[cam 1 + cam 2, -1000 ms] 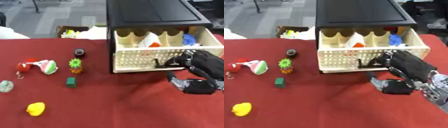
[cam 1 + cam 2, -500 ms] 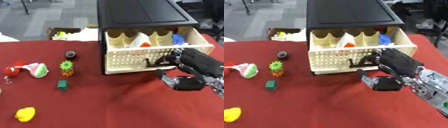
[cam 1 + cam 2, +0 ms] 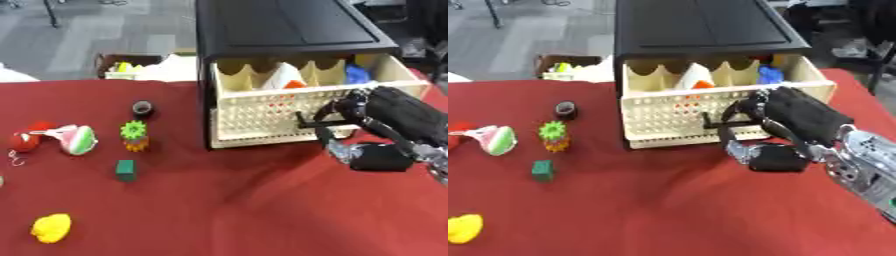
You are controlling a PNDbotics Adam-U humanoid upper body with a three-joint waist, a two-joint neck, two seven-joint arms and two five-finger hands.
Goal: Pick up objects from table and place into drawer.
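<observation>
A black cabinet (image 3: 289, 30) stands at the back of the red table, its cream perforated drawer (image 3: 262, 117) pulled open. Inside the drawer lie a white and orange thing (image 3: 282, 77) and a blue thing (image 3: 357, 74). My right hand (image 3: 394, 127) is at the drawer front, fingers curled at the black drawer handle (image 3: 308, 122), thumb below. On the left lie a yellow toy (image 3: 51, 228), a green block (image 3: 126, 170), a green and orange spiky toy (image 3: 134, 135), a small black round thing (image 3: 143, 107), a pink and green slice (image 3: 74, 140) and a red ball (image 3: 26, 141).
Behind the table's far edge stands a box (image 3: 122, 70) with yellow and white things in it. Red cloth (image 3: 227, 210) lies bare between the toys and my right arm. The grey floor shows beyond.
The whole picture has shifted, so the camera has moved. My right hand has stayed at the drawer handle and the toys lie where they were.
</observation>
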